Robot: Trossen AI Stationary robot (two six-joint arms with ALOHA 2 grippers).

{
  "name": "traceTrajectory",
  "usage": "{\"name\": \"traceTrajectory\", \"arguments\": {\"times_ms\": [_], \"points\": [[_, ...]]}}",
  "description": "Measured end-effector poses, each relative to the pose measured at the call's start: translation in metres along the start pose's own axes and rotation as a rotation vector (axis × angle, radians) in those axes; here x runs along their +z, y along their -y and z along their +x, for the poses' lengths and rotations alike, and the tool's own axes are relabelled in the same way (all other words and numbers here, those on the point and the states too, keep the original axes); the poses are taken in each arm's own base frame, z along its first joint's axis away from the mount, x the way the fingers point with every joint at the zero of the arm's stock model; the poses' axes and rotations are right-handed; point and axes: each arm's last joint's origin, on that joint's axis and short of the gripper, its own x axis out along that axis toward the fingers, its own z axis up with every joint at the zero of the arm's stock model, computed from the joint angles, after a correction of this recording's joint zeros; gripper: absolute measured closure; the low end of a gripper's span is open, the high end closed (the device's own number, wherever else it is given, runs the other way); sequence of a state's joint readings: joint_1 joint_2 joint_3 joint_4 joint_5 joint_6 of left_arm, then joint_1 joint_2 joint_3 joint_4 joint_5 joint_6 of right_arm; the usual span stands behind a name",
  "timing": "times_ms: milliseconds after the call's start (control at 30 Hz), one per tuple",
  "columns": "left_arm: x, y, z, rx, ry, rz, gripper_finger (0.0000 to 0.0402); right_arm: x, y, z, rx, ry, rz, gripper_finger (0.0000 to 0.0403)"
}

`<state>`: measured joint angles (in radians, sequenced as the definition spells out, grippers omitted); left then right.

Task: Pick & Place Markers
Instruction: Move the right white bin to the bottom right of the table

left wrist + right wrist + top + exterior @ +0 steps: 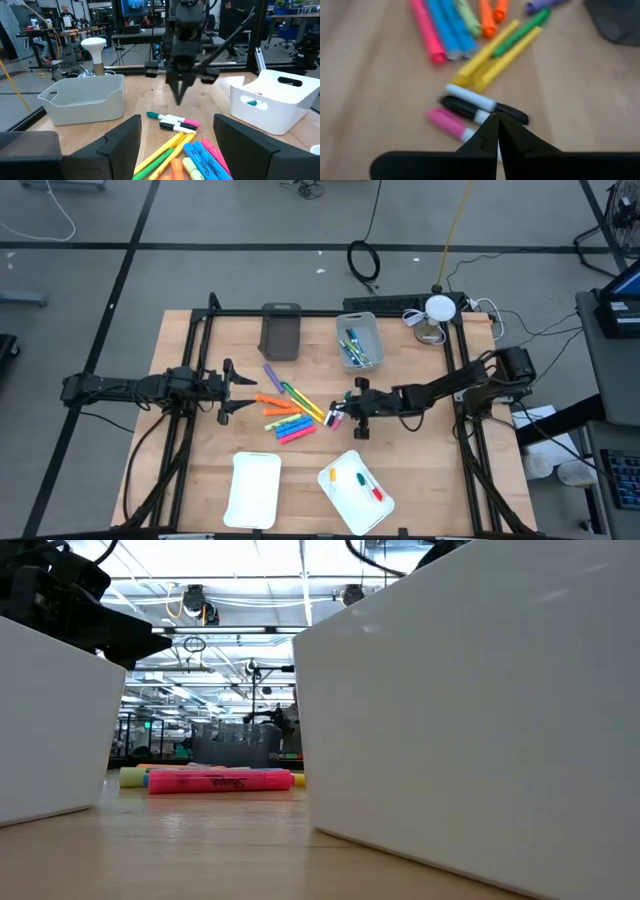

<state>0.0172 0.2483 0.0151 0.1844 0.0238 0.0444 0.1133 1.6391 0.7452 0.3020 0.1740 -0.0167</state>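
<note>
Operator: Right gripper (496, 125), fingers clenched on nothing, is hovering over thin markers (480, 107) mid-table.

Technician: Descending clenched is risking scattering them. Left gripper (228, 390) is waiting, fingers released.

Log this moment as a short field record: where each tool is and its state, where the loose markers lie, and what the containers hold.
left tool: open, holding nothing, left of the pile
right tool: shut, holding nothing, over the thin markers at the pile's right end
loose markers: pile at table centre
clear bin: several markers inside
right white tray: a few markers inside
left white tray: no markers seen
dark bin: contents cannot be told
</note>
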Motion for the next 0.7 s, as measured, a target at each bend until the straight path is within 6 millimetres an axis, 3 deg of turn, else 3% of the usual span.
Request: {"name": "traceTrajectory", "arguments": {"times_ms": [233,433,700], "points": [[0.0,0.0,0.0,0.0,0.0,0.0,0.0151,0.02,-0.018,-0.024,0.337,0.113,0.016,0.0403],[0.0,0.0,0.0,0.0,0.0,0.0,0.0151,0.017,-0.032,-0.032,0.355,0.073,-0.021,0.0403],[0.0,0.0,0.0,0.0,0.001,0.0,0.0151,0.004,-0.052,-0.02,0.41,0.017,-0.058,0.0403]]}}
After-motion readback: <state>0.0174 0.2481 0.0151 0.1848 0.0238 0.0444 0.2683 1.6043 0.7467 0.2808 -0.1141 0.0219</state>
